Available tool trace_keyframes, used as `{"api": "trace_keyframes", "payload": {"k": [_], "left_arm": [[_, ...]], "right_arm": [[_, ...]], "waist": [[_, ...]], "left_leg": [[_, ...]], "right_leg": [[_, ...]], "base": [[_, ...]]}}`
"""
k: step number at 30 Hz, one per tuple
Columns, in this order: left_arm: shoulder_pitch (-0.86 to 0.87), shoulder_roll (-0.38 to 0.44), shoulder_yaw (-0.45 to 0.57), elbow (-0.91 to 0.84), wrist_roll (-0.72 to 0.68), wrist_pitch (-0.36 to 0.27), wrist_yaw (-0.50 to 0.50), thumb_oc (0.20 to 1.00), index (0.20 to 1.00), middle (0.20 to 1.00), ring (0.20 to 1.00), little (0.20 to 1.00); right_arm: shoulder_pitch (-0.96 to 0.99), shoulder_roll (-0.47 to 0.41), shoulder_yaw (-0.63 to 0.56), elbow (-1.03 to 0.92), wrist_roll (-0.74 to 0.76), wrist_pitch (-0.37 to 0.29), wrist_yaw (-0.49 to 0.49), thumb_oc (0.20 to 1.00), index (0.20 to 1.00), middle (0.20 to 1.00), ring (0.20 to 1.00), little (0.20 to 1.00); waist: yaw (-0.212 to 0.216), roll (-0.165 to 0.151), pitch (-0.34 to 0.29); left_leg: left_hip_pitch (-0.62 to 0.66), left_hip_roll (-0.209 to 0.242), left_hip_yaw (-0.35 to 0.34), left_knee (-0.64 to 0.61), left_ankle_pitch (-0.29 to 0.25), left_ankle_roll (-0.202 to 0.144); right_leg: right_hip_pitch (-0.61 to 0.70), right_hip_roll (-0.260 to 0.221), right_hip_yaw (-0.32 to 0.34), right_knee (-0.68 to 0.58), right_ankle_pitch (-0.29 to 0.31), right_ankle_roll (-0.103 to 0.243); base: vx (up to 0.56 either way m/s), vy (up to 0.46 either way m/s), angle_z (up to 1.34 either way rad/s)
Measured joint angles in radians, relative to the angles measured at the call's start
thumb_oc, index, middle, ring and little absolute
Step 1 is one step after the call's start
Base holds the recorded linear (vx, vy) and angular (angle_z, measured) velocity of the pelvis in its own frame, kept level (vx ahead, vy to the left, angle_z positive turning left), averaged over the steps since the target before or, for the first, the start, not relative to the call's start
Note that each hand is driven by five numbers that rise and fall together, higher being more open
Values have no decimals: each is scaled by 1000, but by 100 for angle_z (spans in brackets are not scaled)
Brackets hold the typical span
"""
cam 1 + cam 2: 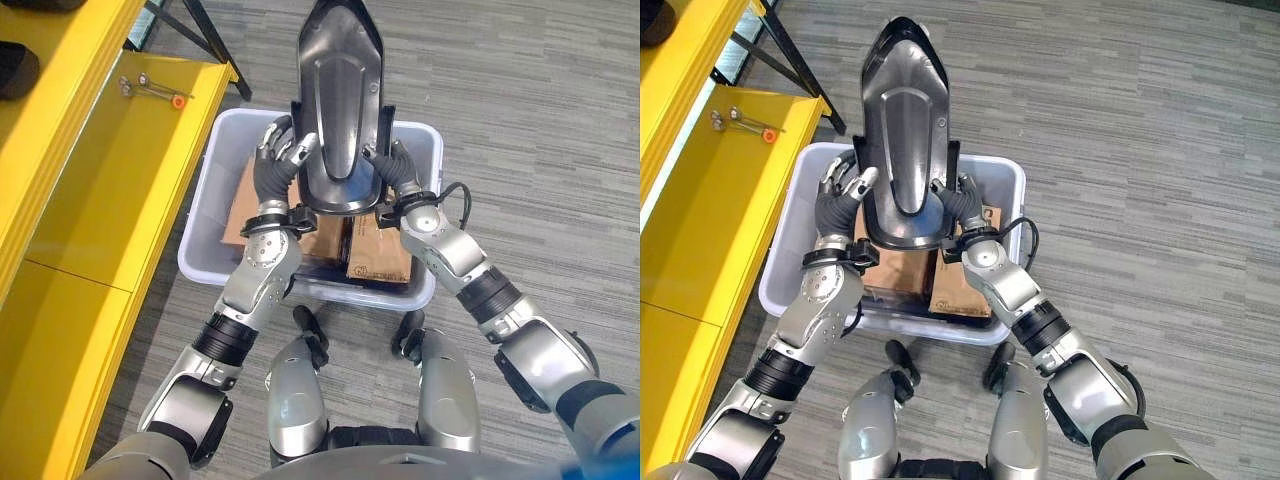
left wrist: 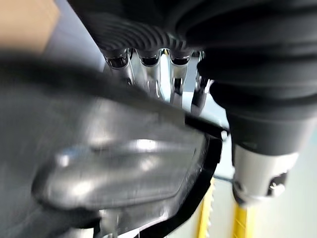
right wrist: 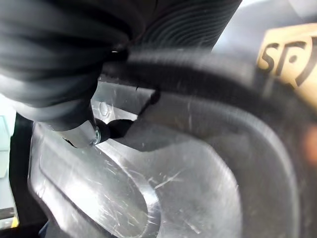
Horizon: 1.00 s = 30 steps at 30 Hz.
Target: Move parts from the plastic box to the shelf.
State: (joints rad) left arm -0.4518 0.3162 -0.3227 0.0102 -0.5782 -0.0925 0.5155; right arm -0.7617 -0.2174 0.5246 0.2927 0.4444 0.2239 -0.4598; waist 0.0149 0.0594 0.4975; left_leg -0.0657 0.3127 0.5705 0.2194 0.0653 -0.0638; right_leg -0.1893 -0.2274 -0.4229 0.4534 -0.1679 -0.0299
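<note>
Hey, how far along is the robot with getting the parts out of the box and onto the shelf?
Early on. The left hand and right hand grip a black part on either side, over the plastic box. The yellow shelf has small tools and another black part, and cardboard boxes remain in the plastic box.

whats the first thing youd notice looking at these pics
A large glossy black part held up over the pale plastic box, clamped between the left hand and the right hand at its lower sides. Under it, brown cardboard packages lie in the box. The bright yellow shelf runs along the robot's left, with a small metal tool lying on it.
</note>
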Motion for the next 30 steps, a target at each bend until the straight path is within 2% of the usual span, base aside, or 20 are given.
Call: {"api": "trace_keyframes", "payload": {"k": [1,3,7,12,16,21,22,23,24,25,30], "left_arm": [[0,-3,-15,0,0,5,-14,1000,1000,1000,1000,1000],[2,-10,-16,-9,0,22,-14,1000,1000,1000,1000,1000],[28,-23,-29,-10,-7,53,-24,1000,1000,1000,1000,1000],[51,-28,-33,-10,-33,75,-53,1000,1000,1000,1000,1000],[53,-26,-38,-10,-40,89,-60,1000,1000,1000,1000,1000],[68,-25,-40,-10,-101,97,-61,1000,1000,1000,1000,1000],[73,-25,-40,-10,-104,97,-65,937,937,937,937,937],[80,-26,-40,-10,-109,98,-73,652,652,652,652,652],[88,-26,-40,-10,-112,99,-78,231,231,231,231,231],[93,-26,-38,-10,-122,100,-79,200,200,200,200,200],[117,-23,-7,-10,-153,111,-79,200,200,200,200,200]], "right_arm": [[6,-1,-4,1,-7,1,-6,200,200,200,200,200],[7,-3,-3,2,-10,2,-9,200,200,200,200,200],[55,-3,-4,5,-6,3,-16,200,200,200,200,200],[72,-4,-2,37,-8,3,-17,200,200,200,200,200],[76,-4,-3,43,-41,1,-18,200,200,200,200,200],[79,-10,-1,43,-158,-1,-19,200,200,200,200,200],[79,-13,2,43,-165,-1,-18,200,200,200,200,200],[83,-21,9,43,-170,-1,-18,200,200,200,200,200],[85,-26,14,43,-173,-1,-19,200,200,200,200,200],[90,-30,16,43,-173,-1,-20,200,200,200,200,200],[127,-32,18,34,-175,-31,-22,200,200,200,200,200]], "waist": [[-1,14,-37],[-1,18,-47],[2,15,-120],[-2,2,-179],[-2,-7,-202],[-1,-18,-226],[-1,-19,-231],[0,-19,-236],[0,-18,-239],[0,-17,-240],[-7,-14,-246]], "left_leg": [[0,-5,-2,-13,3,-7],[14,-5,-2,-18,4,-8],[36,-5,-2,-35,5,-9],[57,-9,-2,-45,5,-10],[59,-15,-2,-53,5,-10],[65,-23,-1,-63,1,-14],[65,-23,-1,-64,1,-15],[65,-24,-1,-65,0,-15],[66,-24,-1,-66,0,-15],[67,-25,-1,-66,0,-15],[92,-29,3,-78,0,-15]], "right_leg": [[-7,2,6,1,-2,2],[-2,7,8,1,-6,2],[11,16,21,-9,-9,4],[27,19,27,-19,-12,9],[27,18,30,-26,-9,19],[27,16,33,-40,-3,26],[28,16,32,-42,-1,28],[29,16,30,-46,3,31],[33,18,30,-54,8,32],[37,19,30,-59,11,32],[56,23,30,-73,16,34]], "base": [[89,-32,-5],[95,-35,-10],[62,-21,-9],[22,-2,-3],[0,0,0],[-2,-6,0],[-12,-35,0],[-5,-37,0],[2,-43,0],[6,-60,-1],[-13,-119,-4]]}}
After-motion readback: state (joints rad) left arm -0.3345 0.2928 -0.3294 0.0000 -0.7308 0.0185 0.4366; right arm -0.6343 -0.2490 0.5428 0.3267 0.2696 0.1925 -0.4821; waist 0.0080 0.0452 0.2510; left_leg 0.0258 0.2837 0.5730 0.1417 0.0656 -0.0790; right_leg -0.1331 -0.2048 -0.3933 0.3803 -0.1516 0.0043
